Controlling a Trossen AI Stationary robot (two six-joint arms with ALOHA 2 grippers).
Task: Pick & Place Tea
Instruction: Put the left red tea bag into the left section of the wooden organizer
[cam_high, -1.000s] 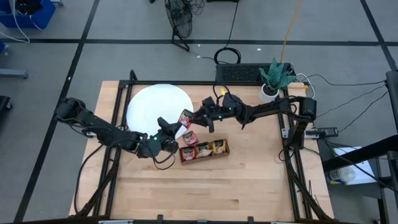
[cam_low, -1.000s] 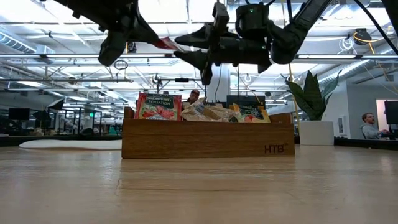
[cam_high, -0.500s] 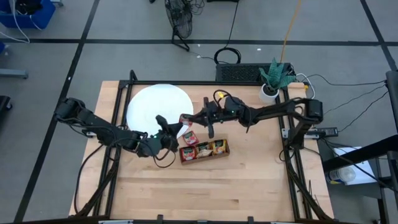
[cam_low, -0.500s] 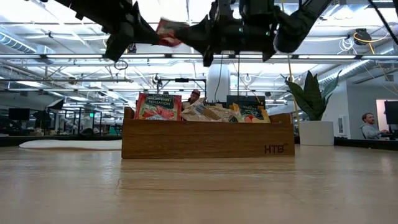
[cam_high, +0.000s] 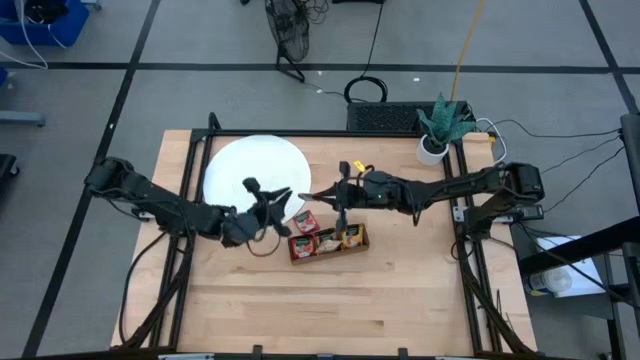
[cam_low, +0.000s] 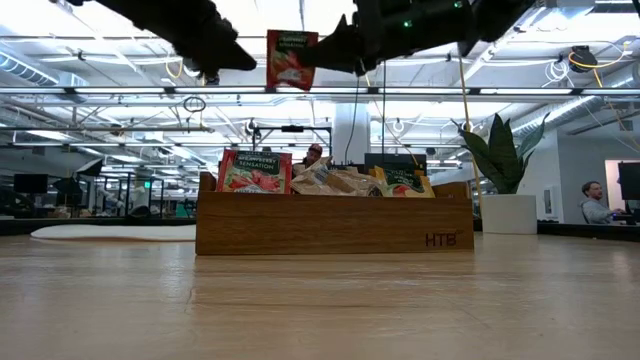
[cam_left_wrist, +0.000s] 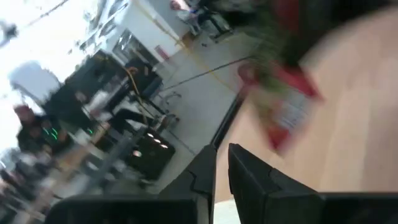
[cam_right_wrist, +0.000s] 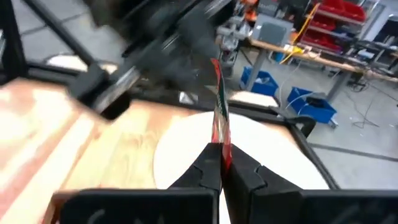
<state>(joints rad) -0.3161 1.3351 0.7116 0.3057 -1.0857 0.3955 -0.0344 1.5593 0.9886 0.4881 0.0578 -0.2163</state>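
Note:
A red tea sachet (cam_low: 290, 58) hangs high above the table, over the gap between the white disc (cam_high: 245, 170) and the wooden tray (cam_high: 328, 241). My right gripper (cam_low: 324, 54) is shut on it, coming from the table's right. My left gripper (cam_low: 236, 60) stands just left of the sachet and apart from it. Its fingers (cam_left_wrist: 205, 171) show a narrow gap with nothing in it. More red, orange-yellow and pale sachets stand upright in the tray (cam_low: 330, 225). My right gripper pinches the red sachet by its side edge (cam_right_wrist: 218, 138) between its two fingers. The fingers (cam_right_wrist: 239, 171) lie about level and come from the table's right. The sachet stands upright, lifted clear, its printed face toward the table's near edge (cam_low: 290, 60).
A potted plant (cam_high: 440, 125) stands at the table's far right corner. The white disc (cam_low: 110, 232) lies flat at the far left. Bare wood lies in front of the tray toward the near edge. A person sits in the room beyond (cam_low: 592, 200).
My right gripper has shut on the red sachet that my left gripper held, then risen and rolled with it. The sachet has turned from tilted to upright and now sits higher. My left gripper has let go and rolled, staying in place.

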